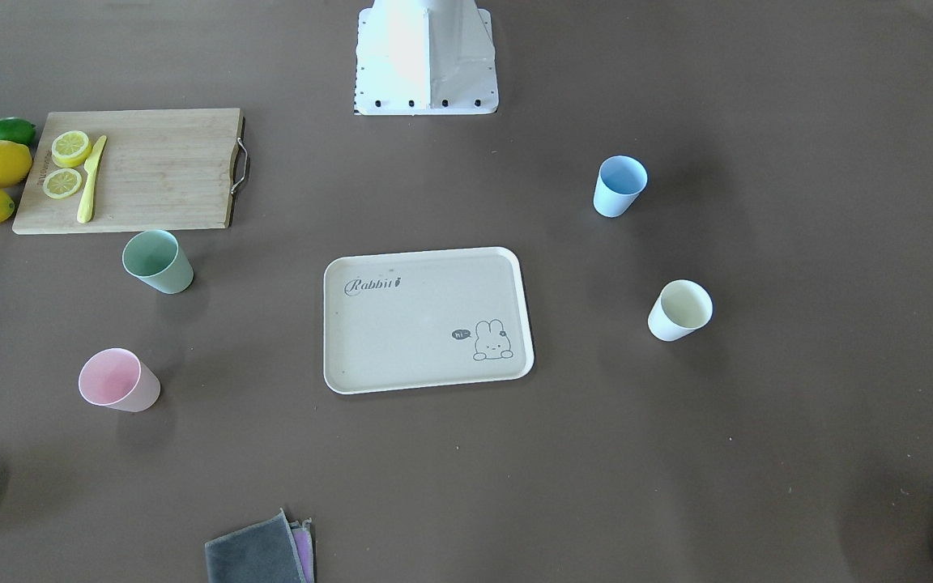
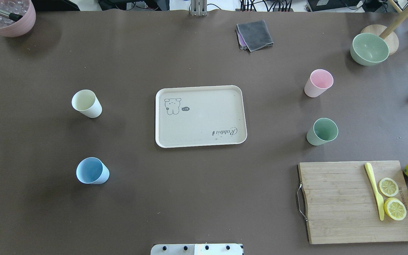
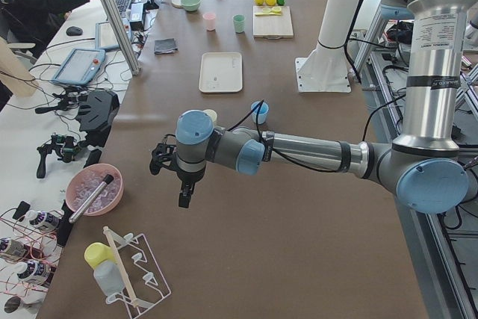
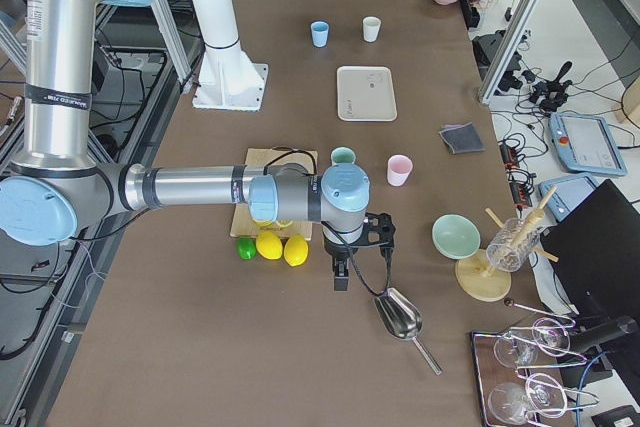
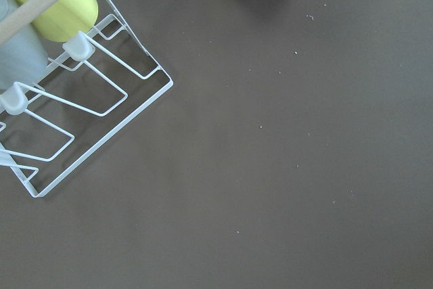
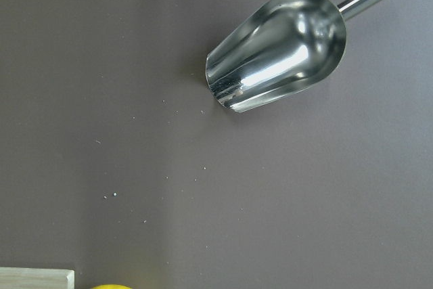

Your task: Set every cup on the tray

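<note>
Left gripper (image 3: pixel 184 198) is hanging over the brown table (image 2: pixel 204 198) far out to the robot's left of the tray (image 2: pixel 204 117), beyond the two cups on that side, and it is holding no cup. Only a side view is catching it, but its fingers are spread wide. Right gripper (image 4: pixel 341 275) is hanging equally far out on the tray's opposite side, also holding no cup, and its fingers are just as widely spread. The cream-beige tray is lying at the middle of the table with nothing on it. All four cups are standing upright on the table, well apart from the tray: the cream-white cup (image 2: pixel 86 103) and light blue cup (image 2: pixel 92 170) to the robot's left of it, the pink cup (image 2: pixel 318 83) and sage green cup (image 2: pixel 322 131) to the robot's right of it. Judging from this, the task is only just starting: no cup is being gripped, none is sitting on the tray, and all four are waiting to be lifted and set down there.
</note>
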{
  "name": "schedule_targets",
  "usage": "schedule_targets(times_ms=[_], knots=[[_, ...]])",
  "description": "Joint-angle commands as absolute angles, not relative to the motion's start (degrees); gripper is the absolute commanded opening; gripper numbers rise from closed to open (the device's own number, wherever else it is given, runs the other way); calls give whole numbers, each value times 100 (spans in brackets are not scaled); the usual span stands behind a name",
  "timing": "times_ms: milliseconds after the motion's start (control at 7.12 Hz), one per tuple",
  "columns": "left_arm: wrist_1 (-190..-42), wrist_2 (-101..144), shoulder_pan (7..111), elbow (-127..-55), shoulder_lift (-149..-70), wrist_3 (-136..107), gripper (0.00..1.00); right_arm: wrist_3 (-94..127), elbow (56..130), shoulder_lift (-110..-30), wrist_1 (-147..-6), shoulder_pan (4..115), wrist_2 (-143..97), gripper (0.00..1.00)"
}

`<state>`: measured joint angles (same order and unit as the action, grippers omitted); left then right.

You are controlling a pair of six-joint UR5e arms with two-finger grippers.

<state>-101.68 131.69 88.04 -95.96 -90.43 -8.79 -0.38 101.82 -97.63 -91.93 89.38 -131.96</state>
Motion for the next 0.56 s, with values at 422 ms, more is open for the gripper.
schedule_targets(times_ms=[422], knots=[[-10678,12649,8335,-9791,-9070,-852,98,-9,10353,-9677,-9185,8921,-13245,100]])
